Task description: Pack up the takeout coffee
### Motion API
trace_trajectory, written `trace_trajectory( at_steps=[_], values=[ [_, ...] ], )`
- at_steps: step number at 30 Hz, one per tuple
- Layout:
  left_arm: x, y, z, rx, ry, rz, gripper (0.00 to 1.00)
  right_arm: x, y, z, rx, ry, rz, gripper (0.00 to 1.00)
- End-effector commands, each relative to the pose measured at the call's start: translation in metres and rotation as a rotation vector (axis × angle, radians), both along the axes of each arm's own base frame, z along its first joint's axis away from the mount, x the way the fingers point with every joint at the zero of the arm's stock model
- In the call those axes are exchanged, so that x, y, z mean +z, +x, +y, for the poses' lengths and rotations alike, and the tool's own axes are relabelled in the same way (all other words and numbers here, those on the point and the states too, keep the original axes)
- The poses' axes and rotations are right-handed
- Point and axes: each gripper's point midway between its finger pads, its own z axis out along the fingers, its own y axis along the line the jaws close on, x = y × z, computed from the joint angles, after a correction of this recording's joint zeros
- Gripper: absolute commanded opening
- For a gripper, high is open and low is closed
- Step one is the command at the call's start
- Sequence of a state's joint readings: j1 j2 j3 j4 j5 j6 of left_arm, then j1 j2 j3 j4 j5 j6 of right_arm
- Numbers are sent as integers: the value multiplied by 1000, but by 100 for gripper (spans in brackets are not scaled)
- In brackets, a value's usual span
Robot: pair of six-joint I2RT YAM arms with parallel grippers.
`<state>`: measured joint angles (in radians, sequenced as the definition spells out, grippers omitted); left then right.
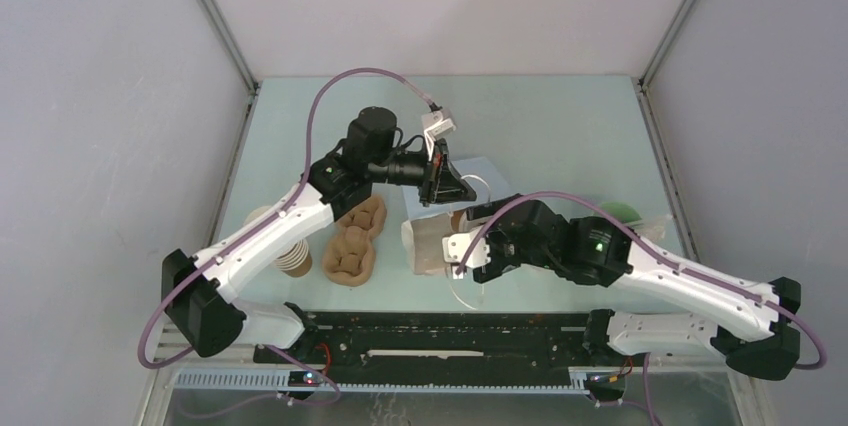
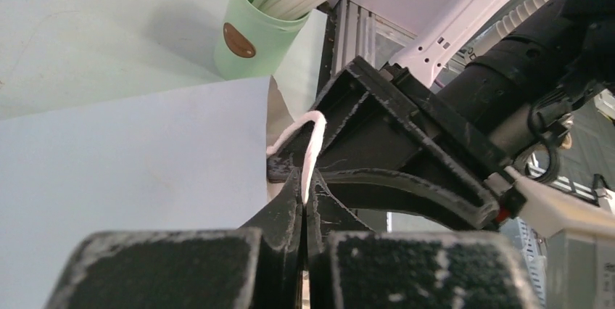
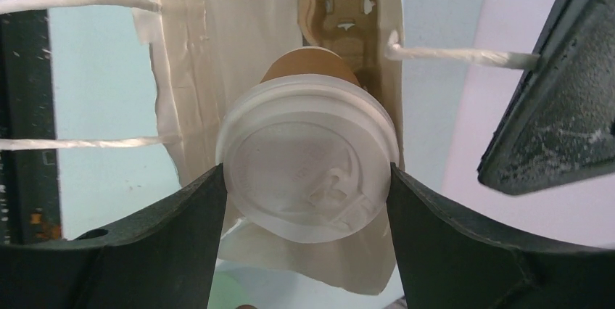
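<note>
The takeout coffee (image 3: 308, 157), a brown cup with a white lid, lies sideways between the fingers of my right gripper (image 3: 308, 178), which press on both sides of the lid. Its base points into the open mouth of a paper bag (image 3: 210, 48) standing on the table (image 1: 540, 126). Deep inside the bag sits a pulp carrier (image 3: 341, 4). My left gripper (image 2: 304, 178) is shut on one white string handle (image 2: 313, 142) and holds that side of the bag (image 1: 425, 246) up. In the top view my left gripper (image 1: 440, 181) and right gripper (image 1: 462, 251) are close together at mid table.
A pale green cup with white sticks (image 2: 257, 22) stands behind my right arm. One spare pulp carrier (image 1: 350, 256) and a stack of brown cups (image 1: 293, 258) lie left of the bag. The bag's other handles (image 3: 80, 1) trail over the table.
</note>
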<state>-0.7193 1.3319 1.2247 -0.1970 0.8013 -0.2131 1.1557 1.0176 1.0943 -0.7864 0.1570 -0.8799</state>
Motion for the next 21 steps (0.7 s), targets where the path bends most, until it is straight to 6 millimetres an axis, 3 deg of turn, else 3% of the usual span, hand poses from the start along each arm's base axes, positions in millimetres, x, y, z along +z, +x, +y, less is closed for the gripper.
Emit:
trace_trajectory(
  at_steps=[1, 6, 9, 17, 21],
  values=[
    [16, -10, 2, -29, -73, 1, 0, 6, 18, 5, 15, -57, -121, 45],
    [17, -11, 2, -24, -90, 9, 0, -8, 21, 1, 60, -179, -149, 45],
    [22, -9, 4, -6, -97, 6, 0, -7, 8, 3, 110, -156, -120, 45],
    [29, 2, 10, 16, -92, 46, 0, -5, 4, 0, 177, -116, -83, 46],
    [32, 4, 11, 8, -99, 75, 0, -2, 12, 3, 215, -99, -120, 47]
  ],
)
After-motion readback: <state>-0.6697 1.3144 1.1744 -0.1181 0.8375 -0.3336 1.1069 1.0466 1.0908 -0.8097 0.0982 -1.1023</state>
